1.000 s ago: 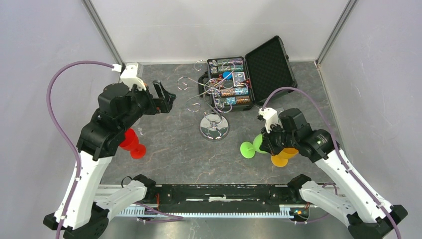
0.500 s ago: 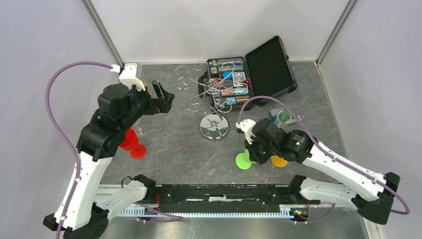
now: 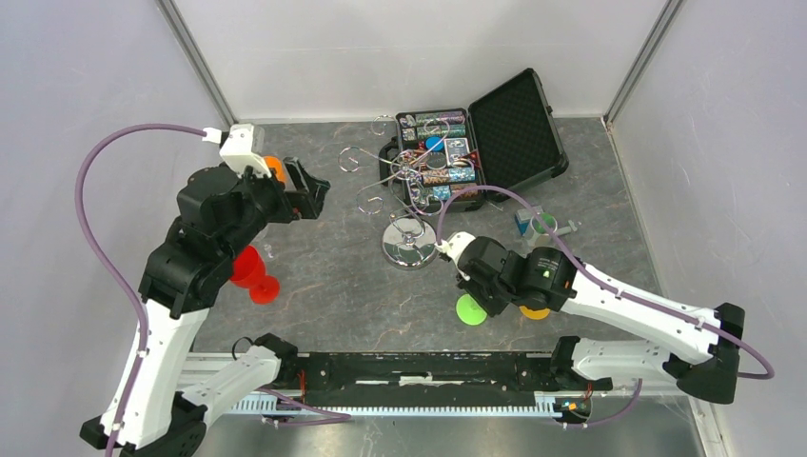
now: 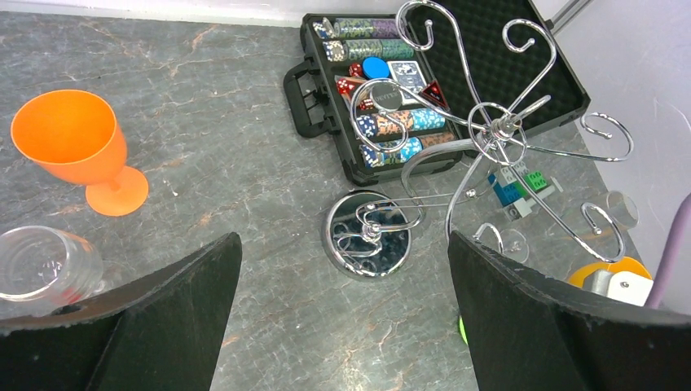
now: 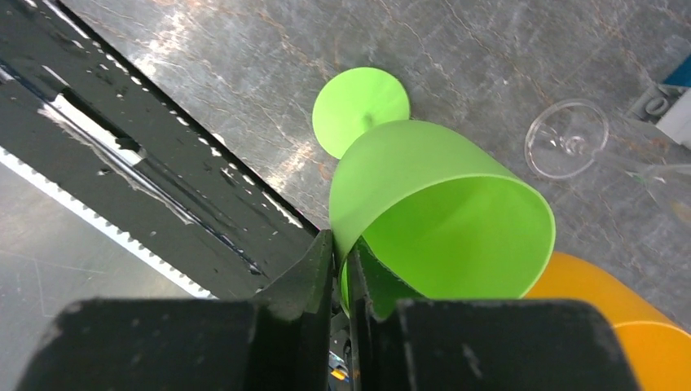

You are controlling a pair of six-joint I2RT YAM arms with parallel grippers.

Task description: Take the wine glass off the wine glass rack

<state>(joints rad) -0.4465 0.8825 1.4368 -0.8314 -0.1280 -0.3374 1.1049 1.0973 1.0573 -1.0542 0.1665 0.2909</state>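
Observation:
The wine glass rack (image 3: 410, 242) stands mid-table on its mirrored disc, and its curled wire arms (image 4: 497, 134) carry no glass that I can see. A green wine glass (image 5: 440, 212) is upright in front of the rack, its round foot (image 3: 470, 309) down at the stone surface. My right gripper (image 5: 342, 261) is shut on its rim, one finger outside the bowl and one inside. My left gripper (image 4: 343, 236) hangs open above the table to the left of the rack (image 4: 371, 236), holding nothing.
An open black case (image 3: 495, 133) of poker chips lies behind the rack. An orange goblet (image 4: 73, 142) and a red one (image 3: 252, 271) stand on the left, another orange one (image 3: 535, 309) beside the green glass. Clear glasses (image 5: 566, 149) (image 4: 41, 265) and a small block (image 3: 536, 222) lie around.
My right arm has swung left and toward the near edge, carrying the green glass along. The left arm has shifted slightly, uncovering the orange goblet.

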